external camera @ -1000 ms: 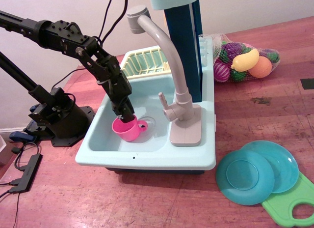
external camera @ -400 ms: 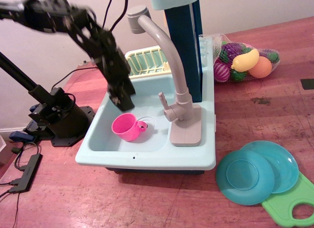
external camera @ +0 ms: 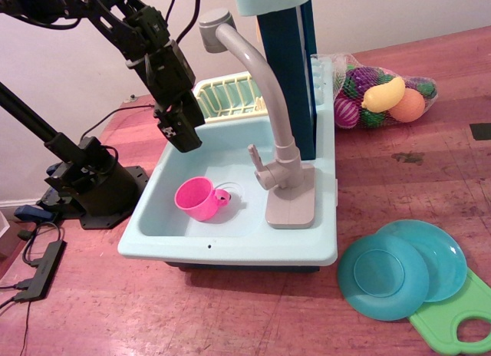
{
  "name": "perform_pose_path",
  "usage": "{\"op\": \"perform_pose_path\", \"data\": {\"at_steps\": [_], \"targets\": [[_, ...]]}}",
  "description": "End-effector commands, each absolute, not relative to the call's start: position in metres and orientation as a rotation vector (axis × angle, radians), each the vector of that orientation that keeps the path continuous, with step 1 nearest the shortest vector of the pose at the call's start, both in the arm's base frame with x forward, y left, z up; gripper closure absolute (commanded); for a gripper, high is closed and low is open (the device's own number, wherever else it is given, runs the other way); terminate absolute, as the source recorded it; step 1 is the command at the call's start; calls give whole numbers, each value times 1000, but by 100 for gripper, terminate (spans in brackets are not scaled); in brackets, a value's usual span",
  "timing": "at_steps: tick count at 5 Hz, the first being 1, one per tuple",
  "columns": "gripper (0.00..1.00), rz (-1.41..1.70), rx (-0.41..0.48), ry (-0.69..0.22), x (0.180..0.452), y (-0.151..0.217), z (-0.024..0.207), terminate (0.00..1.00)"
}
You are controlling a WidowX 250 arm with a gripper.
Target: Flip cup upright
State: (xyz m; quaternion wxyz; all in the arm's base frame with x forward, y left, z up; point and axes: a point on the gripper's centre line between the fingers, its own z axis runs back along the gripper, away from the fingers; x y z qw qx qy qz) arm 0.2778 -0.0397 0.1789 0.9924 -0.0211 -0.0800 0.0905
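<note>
The hot-pink cup (external camera: pixel 196 198) stands upright in the basin of the light-blue toy sink (external camera: pixel 153 237), mouth up, its loop handle pointing right toward the drain. My black gripper (external camera: pixel 184 139) hangs well above and to the left of the cup, over the sink's back left corner. It holds nothing. Its fingers point down; I cannot make out whether there is a gap between them.
A grey toy faucet (external camera: pixel 268 103) and a dark blue column (external camera: pixel 290 72) stand at the sink's right. A yellow dish rack (external camera: pixel 226 95) is behind. Two teal plates (external camera: pixel 403 268), a green cutting board (external camera: pixel 460 318) and a net bag of toy fruit (external camera: pixel 380 99) lie to the right.
My gripper let go of the cup's rim, rose up and back to the left. The cup stays upright in the basin where it was.
</note>
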Motion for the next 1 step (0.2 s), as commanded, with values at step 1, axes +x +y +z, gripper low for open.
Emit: {"op": "perform_pose_path", "data": {"at_steps": [1], "targets": [[0,179,-55,-215,281,-37,195,100]]}}
